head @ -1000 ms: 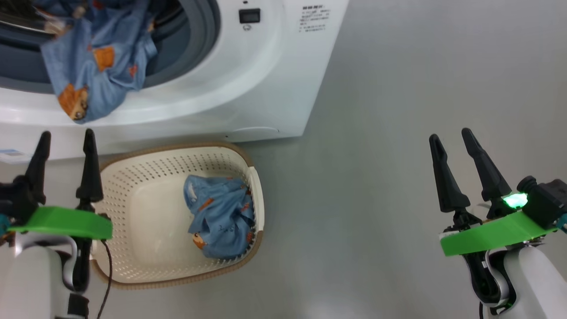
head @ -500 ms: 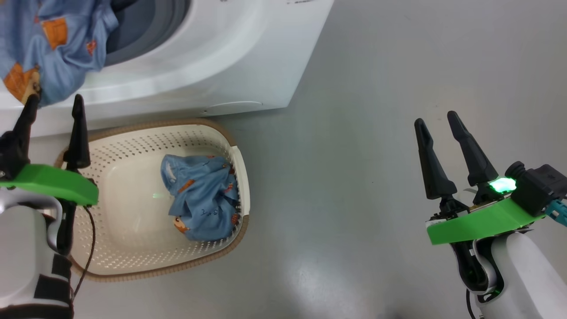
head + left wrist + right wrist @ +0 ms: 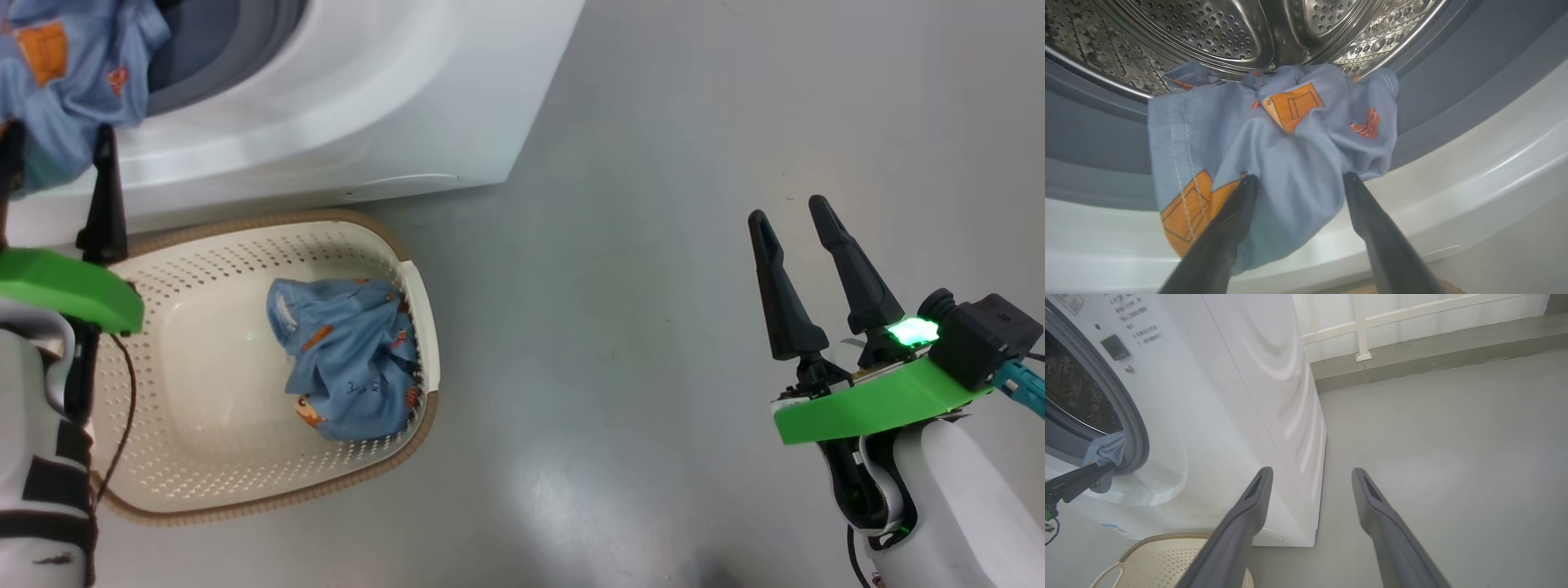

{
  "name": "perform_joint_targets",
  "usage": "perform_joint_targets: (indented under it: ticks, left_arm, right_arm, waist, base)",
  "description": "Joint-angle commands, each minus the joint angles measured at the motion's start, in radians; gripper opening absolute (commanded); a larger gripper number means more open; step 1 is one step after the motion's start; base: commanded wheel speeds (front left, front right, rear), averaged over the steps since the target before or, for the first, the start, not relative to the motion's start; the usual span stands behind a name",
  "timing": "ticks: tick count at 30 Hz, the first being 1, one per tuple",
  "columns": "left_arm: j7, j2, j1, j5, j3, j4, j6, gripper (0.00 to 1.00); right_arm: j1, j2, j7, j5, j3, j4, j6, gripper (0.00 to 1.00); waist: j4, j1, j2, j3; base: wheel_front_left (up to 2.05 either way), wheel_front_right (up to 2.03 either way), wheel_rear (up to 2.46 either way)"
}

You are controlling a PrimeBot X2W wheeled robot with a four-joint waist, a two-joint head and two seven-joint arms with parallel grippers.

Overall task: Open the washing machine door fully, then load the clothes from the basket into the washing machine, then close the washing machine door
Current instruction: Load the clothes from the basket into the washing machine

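A light blue garment with orange prints hangs out of the washing machine, draped from the steel drum over the grey gasket and white front. My left gripper is open right in front of that hanging cloth, one finger on each side of its lower fold. I cannot tell whether it touches. A second bunched garment lies in the cream basket on the floor below the machine. My right gripper is open and empty over bare floor to the right. The door is out of view.
Grey floor stretches to the right of the machine and basket. In the right wrist view a white railing and a low kerb run behind the machine's side panel. The basket's rim sits against the machine's base.
The camera has swung, shifting the whole picture up and left. My left gripper has come down to the garment hanging out of the machine. The right gripper stays open, barely moved.
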Motion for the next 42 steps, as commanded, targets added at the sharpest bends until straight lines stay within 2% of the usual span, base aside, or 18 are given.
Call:
perform_joint_targets:
  ticks: [1, 2, 4, 5, 6, 7, 9, 10, 21, 31, 35, 42]
  left_arm:
    - [-0.005, 0.053, -0.018, 0.019, 0.019, -0.006, 0.001, 1.00]
    - [-0.005, 0.057, -0.024, 0.021, 0.017, 0.000, 0.001, 1.00]
    - [-0.005, 0.063, -0.034, 0.025, 0.013, 0.010, 0.001, 0.54]
    - [-0.005, 0.066, -0.040, 0.026, 0.011, 0.016, 0.001, 0.44]
    - [-0.005, 0.066, -0.040, 0.026, 0.011, 0.016, 0.001, 0.44]
    - [-0.005, 0.069, -0.046, 0.027, 0.009, 0.021, 0.001, 0.28]
    - [-0.005, 0.074, -0.059, 0.029, 0.005, 0.025, 0.001, 0.06]
    - [-0.005, 0.076, -0.066, 0.029, 0.003, 0.024, 0.001, 0.00]
    - [-0.005, 0.111, -0.209, 0.003, -0.024, 0.039, 0.001, 0.00]
    - [-0.005, 0.141, -0.398, -0.010, -0.054, 0.170, 0.001, 0.00]
    - [-0.005, 0.160, -0.470, -0.011, -0.042, 0.210, 0.013, 0.00]
    - [-0.005, 0.185, -0.511, -0.025, 0.013, 0.167, 0.043, 0.00]
  right_arm:
    - [-0.001, 0.001, -0.008, -0.008, 0.019, -0.023, 0.008, 1.00]
    - [-0.001, 0.002, -0.008, -0.008, 0.018, -0.023, 0.008, 1.00]
    - [-0.001, 0.004, -0.008, -0.008, 0.016, -0.023, 0.008, 1.00]
    - [-0.002, 0.005, -0.008, -0.008, 0.015, -0.024, 0.008, 1.00]
    - [-0.002, 0.005, -0.008, -0.008, 0.015, -0.024, 0.008, 1.00]
    - [-0.003, 0.006, -0.008, -0.008, 0.015, -0.024, 0.008, 1.00]
    - [-0.004, 0.010, -0.008, -0.008, 0.013, -0.025, 0.008, 1.00]
    - [-0.004, 0.012, -0.008, -0.008, 0.012, -0.026, 0.008, 1.00]
    - [-0.019, 0.031, -0.008, -0.003, 0.023, -0.033, 0.008, 1.00]
    - [-0.044, 0.050, -0.008, 0.000, 0.040, -0.035, 0.008, 1.00]
    - [-0.054, 0.060, -0.008, 0.002, 0.050, -0.036, 0.008, 1.00]
    - [-0.067, 0.077, -0.008, 0.003, 0.055, -0.041, 0.008, 1.00]
  waist:
    - [-0.007, -0.0001, 0.0000, 0.007]
    - [-0.009, -0.0001, 0.0000, 0.008]
    - [-0.013, -0.0001, 0.0000, 0.011]
    - [-0.015, -0.0001, 0.0000, 0.012]
    - [-0.015, -0.0001, 0.0000, 0.012]
    - [-0.016, -0.0001, 0.0000, 0.013]
    - [-0.019, -0.0001, 0.0000, 0.015]
    - [-0.020, -0.0001, 0.0000, 0.017]
    - [-0.042, -0.0001, 0.0000, 0.048]
    - [-0.085, -0.0001, 0.0000, 0.096]
    - [-0.108, -0.0001, 0.0000, 0.117]
    - [-0.146, -0.0001, 0.0000, 0.146]
  base:
    - [0.00, 0.00, 0.00]
    - [0.00, 0.00, 0.00]
    - [0.00, 0.00, 0.00]
    - [0.00, 0.00, 0.00]
    - [0.00, 0.00, 0.00]
    - [0.00, 0.00, 0.00]
    - [0.00, 0.00, 0.00]
    - [0.00, 0.00, 0.00]
    - [0.00, 0.00, 0.00]
    - [0.00, 0.00, 0.00]
    - [0.00, 0.00, 0.00]
    - [0.00, 0.00, 0.00]
